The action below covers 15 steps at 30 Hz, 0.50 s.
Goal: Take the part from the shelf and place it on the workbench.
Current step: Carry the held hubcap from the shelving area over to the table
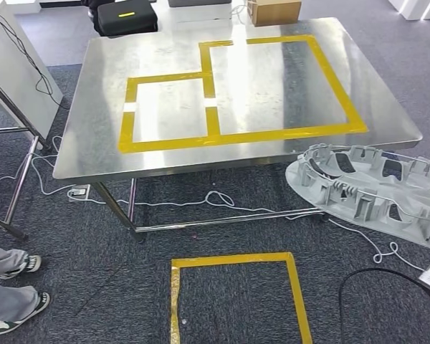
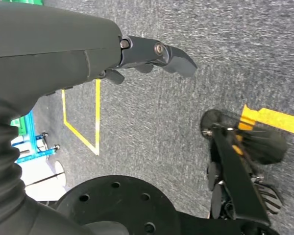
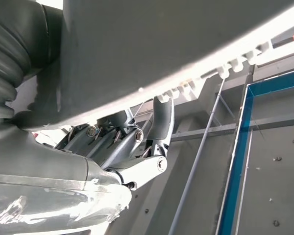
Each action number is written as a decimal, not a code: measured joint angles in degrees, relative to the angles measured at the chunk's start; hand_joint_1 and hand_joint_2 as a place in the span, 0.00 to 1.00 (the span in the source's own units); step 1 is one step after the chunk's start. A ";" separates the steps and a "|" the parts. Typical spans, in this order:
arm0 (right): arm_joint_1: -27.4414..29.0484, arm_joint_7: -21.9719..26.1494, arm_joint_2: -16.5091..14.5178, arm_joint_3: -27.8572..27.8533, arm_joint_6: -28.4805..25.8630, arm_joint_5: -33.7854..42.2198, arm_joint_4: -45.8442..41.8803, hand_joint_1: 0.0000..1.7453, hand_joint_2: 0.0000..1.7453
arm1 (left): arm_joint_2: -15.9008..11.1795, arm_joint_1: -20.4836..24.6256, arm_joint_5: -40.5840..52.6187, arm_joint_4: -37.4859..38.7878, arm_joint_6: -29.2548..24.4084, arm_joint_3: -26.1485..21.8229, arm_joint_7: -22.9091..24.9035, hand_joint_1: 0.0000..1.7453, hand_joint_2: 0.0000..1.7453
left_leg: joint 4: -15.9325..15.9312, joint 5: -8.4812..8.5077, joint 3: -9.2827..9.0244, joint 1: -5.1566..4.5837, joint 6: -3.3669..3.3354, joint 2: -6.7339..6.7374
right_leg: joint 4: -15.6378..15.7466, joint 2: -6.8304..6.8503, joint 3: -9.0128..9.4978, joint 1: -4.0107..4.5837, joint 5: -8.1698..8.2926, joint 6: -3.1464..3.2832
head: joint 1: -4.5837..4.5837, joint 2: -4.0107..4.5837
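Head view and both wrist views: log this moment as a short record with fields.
part: grey ribbed moulded panel, at the robot's right, level with the table edge
right hand: fingers curled on the panel's rim, gripping it
left hand: hanging over carpet, holding nothing
workbench: steel table with yellow tape rectangles
floor: yellow tape square, white cables
bystander: shoes at left

A robotics test lab or workshop: a steel workbench (image 1: 240,86) marked with yellow tape (image 1: 240,136) fills the upper frame, over grey carpet (image 1: 94,279) with a taped square (image 1: 240,287), loose cables (image 1: 218,201) and equipment cases (image 1: 126,16).
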<state>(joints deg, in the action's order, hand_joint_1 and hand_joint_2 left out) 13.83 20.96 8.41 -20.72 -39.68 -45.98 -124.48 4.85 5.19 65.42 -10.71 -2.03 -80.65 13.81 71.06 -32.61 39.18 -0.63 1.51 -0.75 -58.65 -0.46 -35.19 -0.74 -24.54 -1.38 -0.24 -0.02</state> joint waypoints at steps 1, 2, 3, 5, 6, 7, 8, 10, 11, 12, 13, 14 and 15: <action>0.01 0.01 0.00 0.00 0.01 0.03 0.05 1.00 1.00 | 0.00 0.01 -0.05 0.00 -0.01 -0.01 -0.01 0.00 1.00 | -3.17 2.71 -0.96 0.09 0.00 0.01 | 0.00 -0.02 0.45 -0.05 -0.27 -0.12 | -0.01 0.00; -0.03 0.01 0.00 -0.01 0.01 0.08 0.07 1.00 1.00 | 0.00 0.04 -0.08 0.00 -0.03 -0.02 -0.01 0.00 1.00 | -6.85 5.32 -2.13 0.15 -0.05 0.04 | -0.02 -0.03 0.82 -0.05 -0.51 -0.31 | -0.01 0.00; -0.09 0.02 0.00 -0.02 0.01 0.12 0.07 1.00 1.00 | 0.01 0.11 -0.09 0.00 -0.07 -0.04 -0.02 0.00 1.00 | -10.13 6.70 -3.20 0.17 -0.25 0.05 | -0.10 -0.06 0.95 0.00 -0.69 -0.54 | -0.03 0.00; -0.22 0.06 0.03 -0.05 -0.02 0.17 0.08 1.00 1.00 | 0.01 0.19 -0.10 0.00 -0.14 -0.07 -0.03 0.00 1.00 | -13.38 7.70 -4.14 0.14 -0.82 0.05 | -0.11 -0.13 0.83 0.15 -0.88 -1.09 | -0.03 0.00; -0.21 0.08 0.04 -0.08 -0.03 0.18 0.09 1.00 1.00 | 0.03 0.17 -0.10 0.00 -0.16 -0.07 -0.04 0.00 1.00 | -13.74 7.63 -4.23 0.13 -0.94 0.03 | -0.11 -0.15 0.73 0.20 -0.96 -0.94 | 0.00 0.00; -0.20 0.11 0.07 -0.10 -0.03 0.19 0.10 1.00 1.00 | 0.05 0.11 -0.11 0.00 -0.17 -0.07 -0.04 0.00 1.00 | -13.73 8.07 -4.23 0.14 -0.93 0.00 | -0.05 -0.14 0.73 0.25 -0.97 -0.57 | 0.09 0.00; -0.18 0.13 0.09 -0.13 -0.03 0.20 0.11 1.00 1.00 | 0.08 0.06 -0.11 0.00 -0.17 -0.07 -0.04 0.00 1.00 | -13.80 8.22 -4.25 0.15 -0.86 -0.02 | 0.02 -0.12 0.81 0.28 -0.95 -0.14 | 0.13 0.00; -0.25 0.15 0.13 -0.17 -0.03 0.22 0.13 1.00 1.00 | 0.09 0.07 -0.11 0.00 -0.17 -0.07 -0.04 0.00 1.00 | -13.84 8.24 -4.27 0.12 -0.96 -0.07 | 0.29 -0.06 0.99 0.33 -0.83 0.30 | 0.25 0.00; -0.31 0.15 0.13 -0.19 -0.03 0.25 0.13 1.00 1.00 | 0.08 0.08 -0.11 0.00 -0.18 -0.07 -0.04 0.00 1.00 | -13.84 8.20 -4.27 0.09 -1.12 -0.09 | 0.54 -0.04 1.13 0.32 -0.78 0.03 | 0.27 0.00; -0.37 0.15 0.13 -0.20 -0.03 0.29 0.13 1.00 1.00 | 0.07 0.09 -0.12 0.00 -0.19 -0.07 -0.04 0.00 1.00 | -13.84 8.17 -4.28 0.08 -1.27 -0.10 | 0.76 -0.03 1.25 0.31 -0.71 -0.34 | 0.27 0.00; -0.40 0.15 0.13 -0.21 -0.03 0.36 0.13 1.00 1.00 | 0.07 0.09 -0.13 0.00 -0.19 -0.07 -0.04 0.00 1.00 | -13.84 8.14 -4.28 0.07 -1.38 -0.10 | 0.95 -0.03 1.35 0.29 -0.64 -0.73 | 0.27 0.00; -0.43 0.15 0.13 -0.22 -0.03 0.43 0.13 1.00 1.00 | 0.07 0.08 -0.13 0.00 -0.19 -0.08 -0.04 0.00 1.00 | -13.83 8.12 -4.28 0.06 -1.49 -0.10 | 1.10 -0.03 1.41 0.27 -0.59 -1.04 | 0.27 0.00; -0.45 0.15 0.13 -0.22 -0.03 0.49 0.14 1.00 1.00 | 0.07 0.08 -0.13 0.00 -0.15 -0.08 -0.04 0.00 1.00 | -13.83 8.11 -4.28 0.04 -1.58 -0.10 | 1.18 -0.04 1.44 0.26 -0.55 -1.26 | 0.26 0.00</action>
<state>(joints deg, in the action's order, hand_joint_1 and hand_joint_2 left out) 13.38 21.11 8.55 -20.94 -39.71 -45.49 -124.34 4.92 5.28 65.29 -10.71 -2.19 -80.73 13.77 57.23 -24.49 34.90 -0.58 -0.07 -0.85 -57.47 -0.50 -33.75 -0.49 -25.09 -2.64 0.02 -0.02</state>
